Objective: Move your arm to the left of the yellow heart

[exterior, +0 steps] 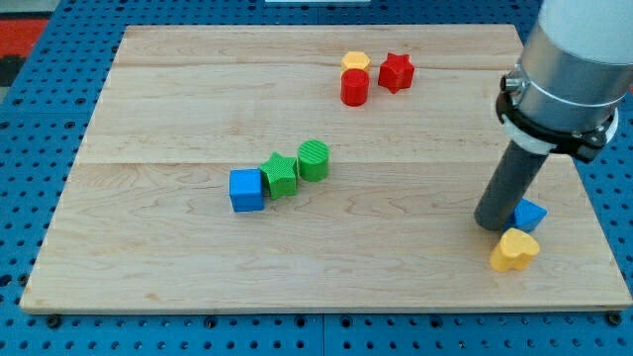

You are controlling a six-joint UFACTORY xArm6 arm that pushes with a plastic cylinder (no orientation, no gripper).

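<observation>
- Yellow heart (514, 250) lies near the counter (178, 247) edge at the view's bottom right, touching a blue block (531, 214).
- Rod's tip (492, 223) rests just above-left of it, nearly positioned.
- No fingers exist here.

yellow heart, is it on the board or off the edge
On the board. The yellow heart lies flat on the wooden board near its right edge, touching the blue block, with my tip just up-left.
</observation>
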